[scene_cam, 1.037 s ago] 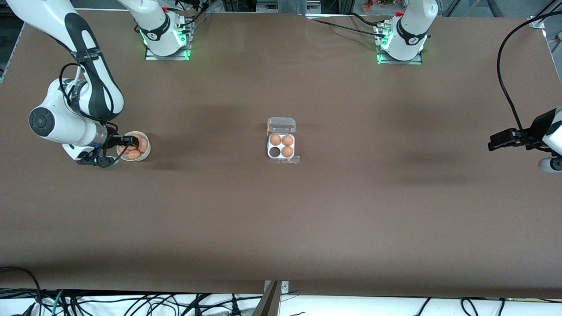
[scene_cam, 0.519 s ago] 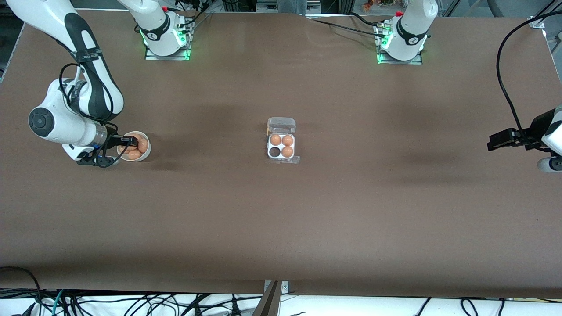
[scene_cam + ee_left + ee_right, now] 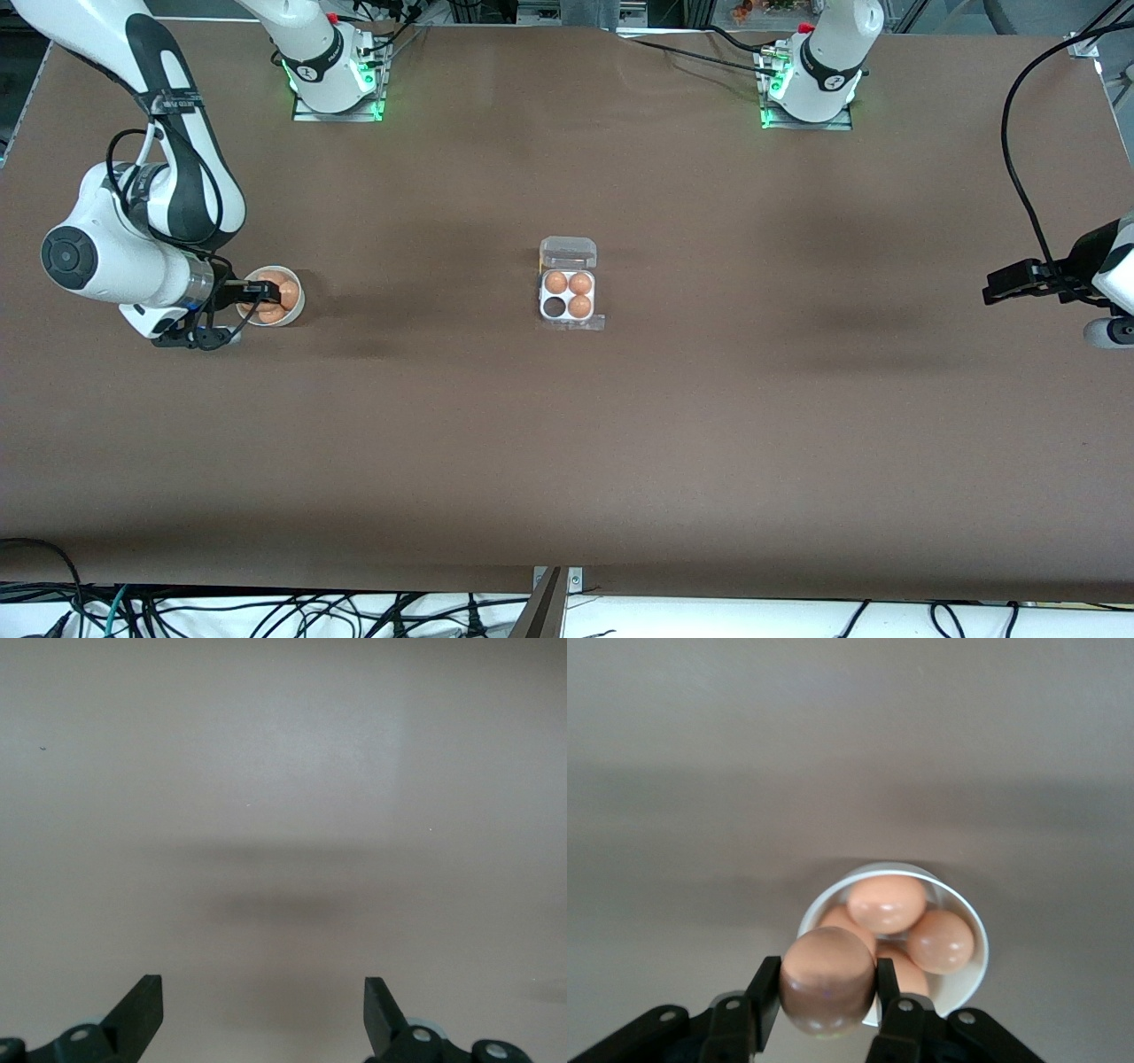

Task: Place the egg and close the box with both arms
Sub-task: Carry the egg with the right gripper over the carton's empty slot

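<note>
Right gripper (image 3: 826, 1010) pinches an egg (image 3: 827, 980) across its middle above the bowl (image 3: 292, 307) near our bench's right-arm edge, fragile, seemingly slick; the box (image 3: 568, 295) sits mid-bench, lid open, while the left gripper (image 3: 263, 1014) waits spread apart.

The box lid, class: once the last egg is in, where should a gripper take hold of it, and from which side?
Probably the free edge of the clear lid, farthest from the front camera: the lid lies open and flat, hinged along the tray, so that edge swings. Come from above, from the bases' side. The left gripper is open and waits.
</note>
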{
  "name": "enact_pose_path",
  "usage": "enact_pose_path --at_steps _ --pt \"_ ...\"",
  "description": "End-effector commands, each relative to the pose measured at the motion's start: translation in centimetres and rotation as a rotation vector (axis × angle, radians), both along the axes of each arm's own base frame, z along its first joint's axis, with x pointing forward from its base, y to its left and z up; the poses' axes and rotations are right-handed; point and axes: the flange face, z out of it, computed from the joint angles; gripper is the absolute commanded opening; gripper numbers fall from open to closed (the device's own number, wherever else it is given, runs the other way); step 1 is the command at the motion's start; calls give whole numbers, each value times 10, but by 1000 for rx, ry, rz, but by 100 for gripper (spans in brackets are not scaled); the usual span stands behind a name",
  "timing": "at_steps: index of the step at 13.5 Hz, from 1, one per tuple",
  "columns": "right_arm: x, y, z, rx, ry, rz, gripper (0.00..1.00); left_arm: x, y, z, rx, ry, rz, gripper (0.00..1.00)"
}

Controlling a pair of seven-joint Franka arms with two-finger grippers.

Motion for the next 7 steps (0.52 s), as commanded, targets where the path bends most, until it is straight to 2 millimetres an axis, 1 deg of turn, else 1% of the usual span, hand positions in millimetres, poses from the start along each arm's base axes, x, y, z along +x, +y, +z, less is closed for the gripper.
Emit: enact_pose_path --at_steps 1,3,4,7 --pt "16 53 24 -10 9 -25 32 0 -3 4 -12 2 -1 100" --pt "22 100 40 -34 4 -76 32 1 -5 4 -12 2 -4 100" --pt "22 130 48 -44 -10 -95 32 1 -6 3 -12 3 -4 100" --pt "17 215 53 -76 -34 -168 32 1 -8 2 -11 5 -10 100"
